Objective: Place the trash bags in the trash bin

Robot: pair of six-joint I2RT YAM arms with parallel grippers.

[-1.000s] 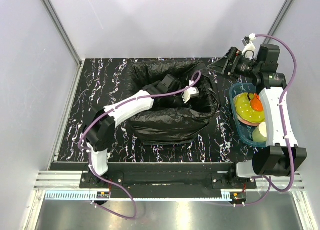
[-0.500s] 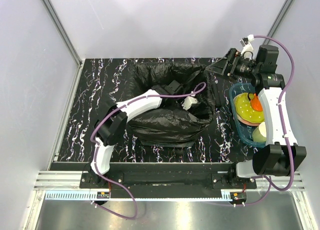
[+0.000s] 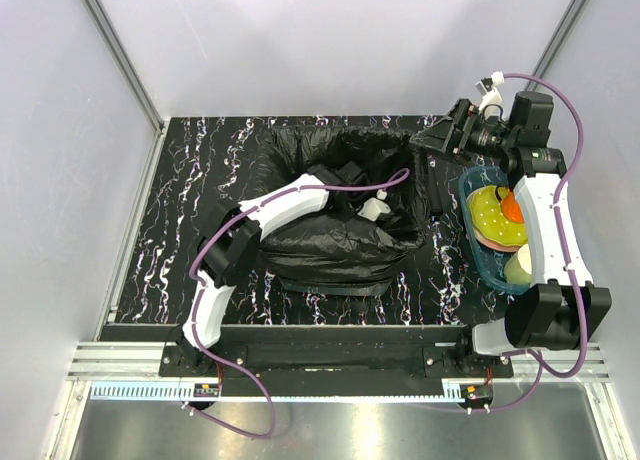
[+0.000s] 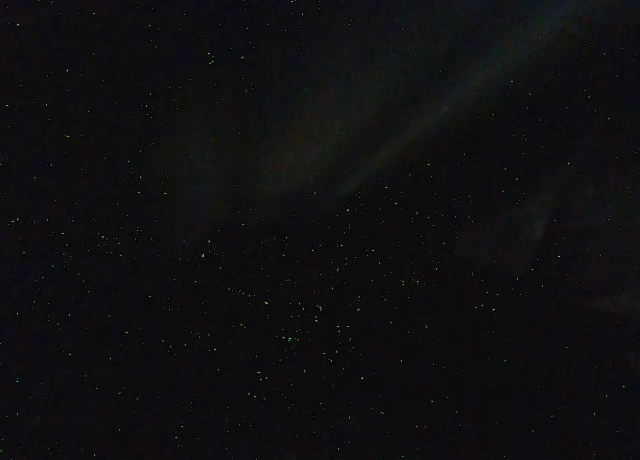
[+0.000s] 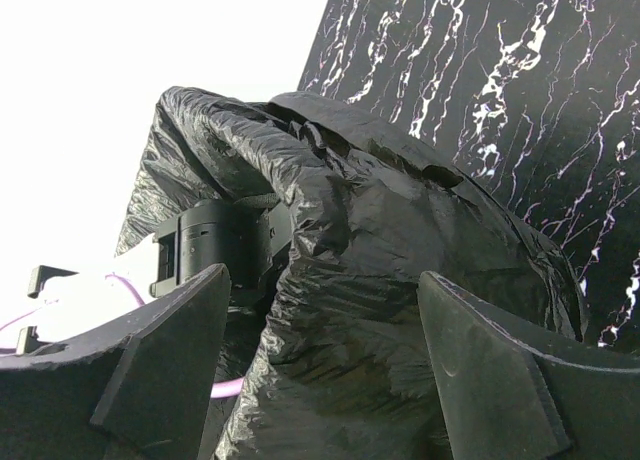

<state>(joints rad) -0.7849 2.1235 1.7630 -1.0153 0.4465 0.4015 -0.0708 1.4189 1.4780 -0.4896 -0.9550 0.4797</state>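
The black glossy trash bag [image 3: 330, 245] is draped in wrinkles over a bin-sized shape at the middle of the marble table; it also fills the right wrist view [image 5: 380, 280]. The green bin itself is mostly hidden under the film. My left arm [image 3: 280, 205] reaches into the bag's open mouth [image 3: 345, 180]; its gripper is buried inside, and the left wrist view is all dark. My right gripper [image 3: 428, 140] is open at the bag's far right corner, with its fingers [image 5: 500, 380] on either side of a fold of film, not closed on it.
A shallow blue tray [image 3: 478, 255] with a yellow plate, an orange item and a pale cup stands right of the bag, under my right arm. White walls and metal posts close in the table on three sides.
My left arm has pushed deeper into the bag. The bag's right side has drawn in a little. My right gripper has hardly moved.
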